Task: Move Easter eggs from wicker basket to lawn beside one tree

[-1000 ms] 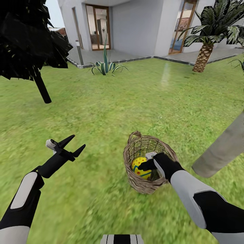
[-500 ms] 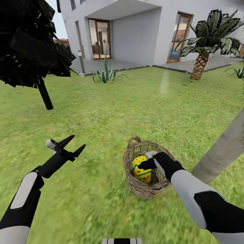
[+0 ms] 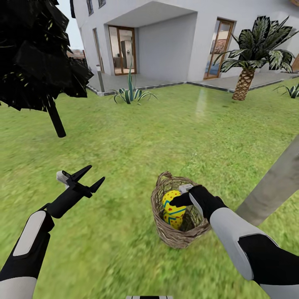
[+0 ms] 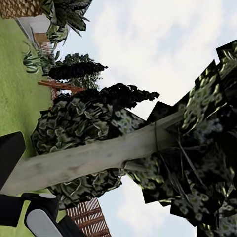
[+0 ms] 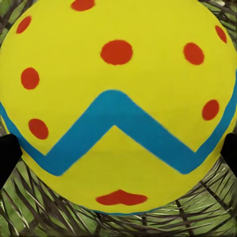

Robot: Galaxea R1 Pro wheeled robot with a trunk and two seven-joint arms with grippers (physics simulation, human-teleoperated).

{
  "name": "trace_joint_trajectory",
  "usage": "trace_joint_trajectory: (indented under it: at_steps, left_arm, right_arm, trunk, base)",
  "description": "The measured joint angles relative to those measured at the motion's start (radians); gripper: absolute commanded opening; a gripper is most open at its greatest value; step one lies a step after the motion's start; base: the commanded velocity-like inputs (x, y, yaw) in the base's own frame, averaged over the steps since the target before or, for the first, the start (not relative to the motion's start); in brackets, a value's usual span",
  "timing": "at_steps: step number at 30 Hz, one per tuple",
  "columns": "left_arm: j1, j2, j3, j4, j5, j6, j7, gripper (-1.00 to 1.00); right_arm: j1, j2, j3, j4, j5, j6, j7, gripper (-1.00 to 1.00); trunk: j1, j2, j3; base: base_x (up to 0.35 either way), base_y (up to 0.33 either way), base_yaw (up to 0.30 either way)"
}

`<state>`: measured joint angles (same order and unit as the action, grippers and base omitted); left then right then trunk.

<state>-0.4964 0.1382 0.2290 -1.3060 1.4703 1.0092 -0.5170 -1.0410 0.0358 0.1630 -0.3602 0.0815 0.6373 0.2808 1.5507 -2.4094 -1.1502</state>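
Grass of the lawn (image 3: 137, 124) is spread across the head view, with a black conifer (image 3: 39, 54) seen at the far left, its thin dark trunk rooted in the turf. Nearer, the left tool (image 3: 90, 176) is held above the grass with its two black fingers spread apart and nothing between them. In the left wrist view a pale trunk with dark mottled leaves (image 4: 98, 155) is seen against the sky.

Toward the middle, a spiky plant (image 3: 130, 92) is set at the lawn's far edge before the grey house (image 3: 166, 37). Closer in, the wicker basket (image 3: 176, 236) is resting on the lawn, and an Easter egg (image 3: 172, 202) is seen at its mouth, gripped by the right tool (image 3: 177, 201), whose fingers are clamped on the egg's sides. In the right wrist view the egg's yellow shell, blue zigzag and red dots (image 5: 116, 103) are shown with basket weave behind, a dark fingertip at either edge.

Just beside the basket, at the right, the tree (image 3: 274, 185) is seen as a slanting pale grey-beige trunk. A palm (image 3: 245, 79) is standing far behind.
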Motion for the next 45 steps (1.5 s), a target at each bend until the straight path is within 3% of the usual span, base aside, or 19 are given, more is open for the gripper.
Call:
trace_joint_trajectory:
  at_steps: [9,12,16,24,33,35,39,45]
  left_arm:
    - [0.000,0.000,0.000,0.000,-0.001,-0.001,0.000,1.00]
    - [0.000,0.000,-0.001,0.000,0.000,-0.002,0.000,1.00]
    - [0.000,0.000,-0.043,0.000,0.000,-0.002,0.000,1.00]
    - [0.000,0.000,-0.048,0.000,0.000,-0.002,0.000,1.00]
    - [0.000,0.001,-0.047,0.000,0.000,-0.003,0.000,1.00]
    - [0.000,0.001,-0.048,0.000,0.000,-0.003,0.000,1.00]
    - [0.000,0.001,-0.047,0.000,0.000,-0.003,0.000,1.00]
    - [0.000,0.001,-0.047,0.000,0.000,-0.003,0.000,1.00]
  right_arm:
    - [-0.001,-0.015,0.001,0.001,0.000,0.010,-0.001,-1.00]
    - [-0.002,-0.025,0.002,-0.011,0.006,0.078,-0.002,-1.00]
    - [-0.002,-0.033,0.004,-0.041,0.003,0.094,-0.002,-1.00]
    - [-0.002,-0.039,0.001,-0.043,0.003,0.095,-0.001,-1.00]
    - [-0.002,-0.079,-0.011,-0.046,-0.006,0.095,0.008,-1.00]
    - [-0.002,-0.087,-0.015,-0.064,-0.009,0.095,0.063,-1.00]
    - [-0.002,-0.148,-0.030,-0.087,-0.009,0.097,0.291,-1.00]
    - [-0.002,-0.199,-0.147,-0.087,-0.010,0.096,0.566,-1.00]
  trunk:
    - [-0.035,0.063,0.028]
    - [-0.046,0.084,0.038]
    - [-0.061,0.112,0.050]
    - [-0.092,0.168,0.075]
    - [-0.127,0.231,0.103]
    - [-0.134,0.245,0.110]
    - [-0.150,0.273,0.122]
    - [-0.173,0.315,0.141]
  base:
    - [0.000,0.000,0.000]
    - [0.000,0.000,0.000]
    - [0.000,0.000,0.000]
    - [0.000,0.000,0.000]
    - [0.000,0.000,0.000]
    - [0.000,0.000,0.000]
    - [0.000,0.000,0.000]
    - [0.000,0.000,0.000]
